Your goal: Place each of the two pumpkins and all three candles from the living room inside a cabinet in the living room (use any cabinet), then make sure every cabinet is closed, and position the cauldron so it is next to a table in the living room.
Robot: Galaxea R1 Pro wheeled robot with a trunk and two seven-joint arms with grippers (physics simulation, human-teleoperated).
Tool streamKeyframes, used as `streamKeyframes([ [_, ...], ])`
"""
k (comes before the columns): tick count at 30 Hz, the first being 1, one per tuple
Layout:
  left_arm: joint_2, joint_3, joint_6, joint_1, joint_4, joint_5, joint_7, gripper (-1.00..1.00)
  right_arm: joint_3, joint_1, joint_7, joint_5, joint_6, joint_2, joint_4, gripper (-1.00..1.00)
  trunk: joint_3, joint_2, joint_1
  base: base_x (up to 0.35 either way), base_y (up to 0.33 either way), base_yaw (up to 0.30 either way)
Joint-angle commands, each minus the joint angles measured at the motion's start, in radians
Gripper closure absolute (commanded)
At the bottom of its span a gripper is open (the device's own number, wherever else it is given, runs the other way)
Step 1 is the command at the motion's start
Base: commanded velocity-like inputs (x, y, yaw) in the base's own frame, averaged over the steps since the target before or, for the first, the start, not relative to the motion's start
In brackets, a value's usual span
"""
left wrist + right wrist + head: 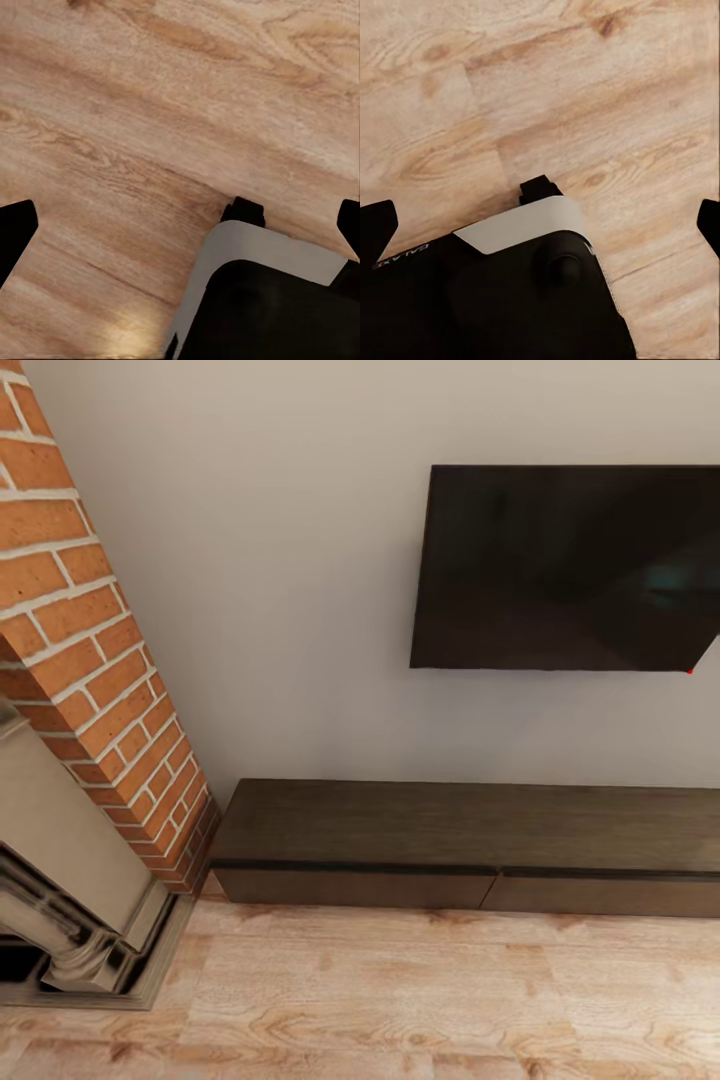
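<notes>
The cabinet (470,825) is a long low dark-brown unit against the white wall, ahead and to the right in the head view. Its two visible drawer fronts (355,887) sit flush and shut, and its flat top is bare. My left gripper (184,229) hangs open over the wooden floor, its dark fingertips (15,232) far apart with nothing between them. My right gripper (544,225) is open too, its fingertips (376,225) spread above my own base. Pumpkins, candles, cauldron and table are out of view.
A black TV (565,565) hangs on the wall above the cabinet. A brick chimney (90,650) and a grey fireplace surround (70,900) stand at the left. Light wood floor (400,1000) lies before the cabinet. My black-and-white base (262,300) is below both wrists.
</notes>
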Motion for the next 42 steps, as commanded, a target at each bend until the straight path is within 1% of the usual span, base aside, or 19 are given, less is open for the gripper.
streamKeyframes([
  [1, 0.004, -0.001, 0.0, 0.007, 0.0, -0.006, 0.0, -1.0, 0.001, 0.007, 0.0, 0.0, 0.0, -0.006, 0.002, -1.0, 0.003, 0.007, -0.004, 0.0, 0.0, 0.0],
  [3, 0.024, -0.001, -0.002, 0.031, 0.001, -0.04, 0.0, -1.0, 0.001, 0.039, 0.0, 0.0, 0.0, -0.03, 0.006, -1.0, 0.01, 0.021, -0.012, 0.0, 0.0, 0.0],
  [4, 0.028, -0.001, -0.002, 0.036, 0.001, -0.051, 0.0, -1.0, 0.002, 0.048, 0.0, 0.0, 0.0, -0.036, 0.006, -1.0, 0.013, 0.028, -0.015, 0.0, 0.0, 0.0],
  [5, 0.035, -0.001, -0.001, 0.046, 0.001, -0.072, 0.001, -1.0, 0.002, 0.065, 0.0, 0.0, 0.0, -0.047, 0.007, -1.0, 0.016, 0.035, -0.019, 0.0, 0.0, 0.0],
  [6, 0.039, -0.001, -0.001, 0.057, 0.001, -0.088, 0.001, -1.0, 0.002, 0.081, 0.0, 0.0, -0.001, -0.057, 0.008, -1.0, 0.019, 0.042, -0.023, 0.0, 0.0, 0.0],
  [8, 0.042, 0.0, 0.005, 0.079, 0.002, -0.108, 0.001, -1.0, 0.002, 0.118, 0.003, 0.001, 0.0, -0.074, 0.009, -1.0, 0.025, 0.056, -0.031, 0.0, 0.0, 0.0],
  [12, 0.039, 0.001, 0.022, 0.09, 0.016, -0.115, 0.0, -1.0, 0.004, 0.145, 0.006, 0.0, 0.007, -0.08, 0.011, -1.0, 0.038, 0.084, -0.046, 0.0, 0.0, 0.0],
  [15, 0.039, 0.001, 0.029, 0.092, 0.025, -0.117, 0.001, -1.0, 0.005, 0.151, 0.005, -0.002, 0.009, -0.079, 0.03, -1.0, 0.047, 0.105, -0.058, 0.0, 0.0, 0.0],
  [20, 0.03, 0.003, 0.033, 0.095, 0.03, -0.116, 0.001, -1.0, 0.006, 0.154, 0.004, -0.005, 0.01, -0.074, 0.055, -1.0, 0.047, 0.105, -0.058, 0.0, 0.0, 0.0],
  [27, 0.0, 0.005, 0.024, 0.121, 0.03, -0.114, -0.001, -1.0, 0.006, 0.154, 0.005, -0.005, 0.007, -0.066, 0.059, -1.0, 0.047, 0.105, -0.058, 0.0, 0.0, 0.0],
  [37, -0.006, 0.005, 0.016, 0.128, 0.03, -0.116, -0.003, -1.0, 0.005, 0.154, 0.004, -0.005, 0.0, -0.066, 0.059, -1.0, 0.047, 0.105, -0.058, 0.0, 0.0, 0.0],
  [42, -0.006, 0.005, 0.016, 0.128, 0.03, -0.116, -0.003, -1.0, 0.003, 0.154, 0.004, -0.011, 0.001, -0.071, 0.059, -1.0, 0.047, 0.105, -0.058, 0.0, 0.0, 0.0],
])
